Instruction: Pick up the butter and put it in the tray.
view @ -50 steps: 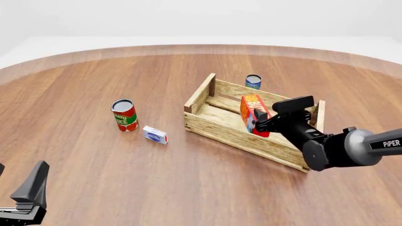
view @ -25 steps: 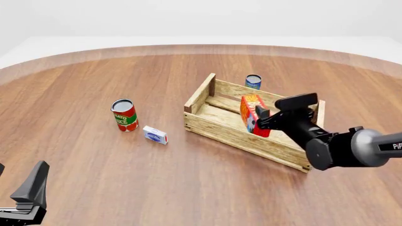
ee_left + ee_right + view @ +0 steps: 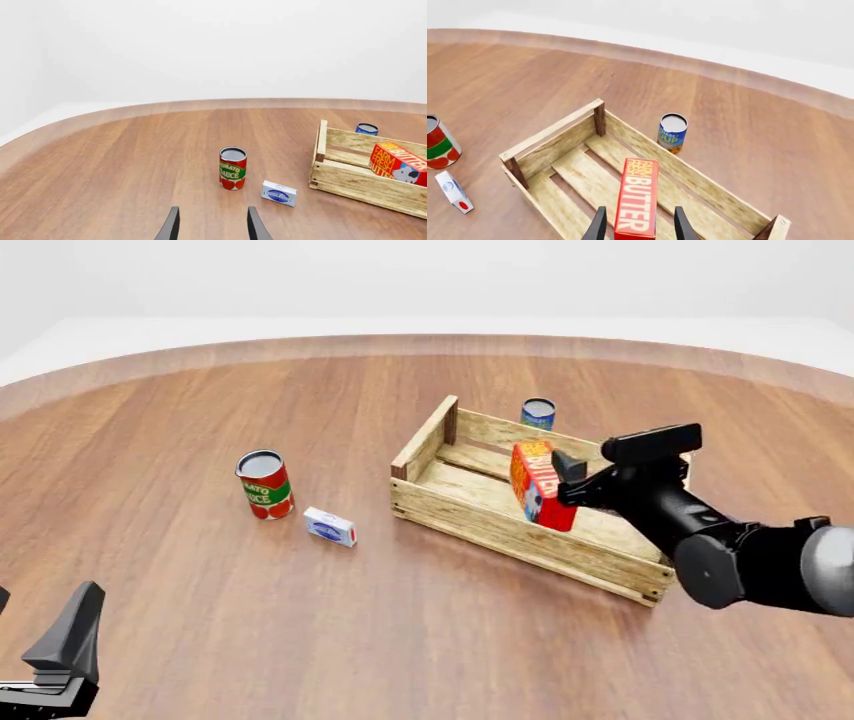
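The butter [image 3: 539,483], a red carton with an orange lettered face, stands upright on the slat floor inside the wooden tray [image 3: 487,523]. My right gripper [image 3: 570,478] is open just to the right of the carton. In the right wrist view the butter [image 3: 634,200] sits between the fingertips [image 3: 598,226] with gaps on both sides, in the tray [image 3: 554,132]. My left gripper [image 3: 60,660] is open and empty at the near left corner, far from the tray. It shows open in the left wrist view [image 3: 212,227], where the butter [image 3: 398,164] stands in the tray [image 3: 353,182].
A red-and-green can [image 3: 264,484] and a small white-and-blue box [image 3: 328,526] stand on the table left of the tray. A blue can [image 3: 538,413] stands just behind the tray's far wall. The round table's edge curves across the back.
My right arm has drawn back to the right, away from the butter. The butter stays upright in the tray. The left arm has not moved.
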`<move>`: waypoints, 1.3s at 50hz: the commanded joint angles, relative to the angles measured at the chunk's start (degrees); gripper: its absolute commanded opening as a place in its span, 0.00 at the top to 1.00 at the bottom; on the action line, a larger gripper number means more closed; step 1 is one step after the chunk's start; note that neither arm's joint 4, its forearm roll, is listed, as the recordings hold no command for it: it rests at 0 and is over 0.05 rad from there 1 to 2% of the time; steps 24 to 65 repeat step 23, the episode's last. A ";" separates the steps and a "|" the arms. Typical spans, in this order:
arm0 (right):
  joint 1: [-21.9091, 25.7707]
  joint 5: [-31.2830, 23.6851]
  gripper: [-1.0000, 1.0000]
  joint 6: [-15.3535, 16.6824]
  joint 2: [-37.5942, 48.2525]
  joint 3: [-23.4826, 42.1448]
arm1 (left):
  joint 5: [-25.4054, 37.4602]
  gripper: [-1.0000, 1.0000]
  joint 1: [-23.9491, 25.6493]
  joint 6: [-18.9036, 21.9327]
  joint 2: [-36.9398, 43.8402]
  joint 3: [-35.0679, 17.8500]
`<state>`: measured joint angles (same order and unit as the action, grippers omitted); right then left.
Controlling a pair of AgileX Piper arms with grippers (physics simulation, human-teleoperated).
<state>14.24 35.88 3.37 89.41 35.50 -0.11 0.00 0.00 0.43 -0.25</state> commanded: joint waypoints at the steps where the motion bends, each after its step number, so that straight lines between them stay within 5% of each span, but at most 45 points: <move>1: 0.31 -1.80 0.00 0.20 -5.18 -1.71 | 0.00 0.00 0.00 0.00 0.00 0.00; 23: 1.34 -3.35 0.00 0.51 -13.30 -4.14 | 0.00 0.00 0.00 0.00 0.00 0.00; 65: 1.34 -3.35 0.00 0.51 -13.30 -4.14 | 0.00 0.00 0.00 0.00 0.00 0.00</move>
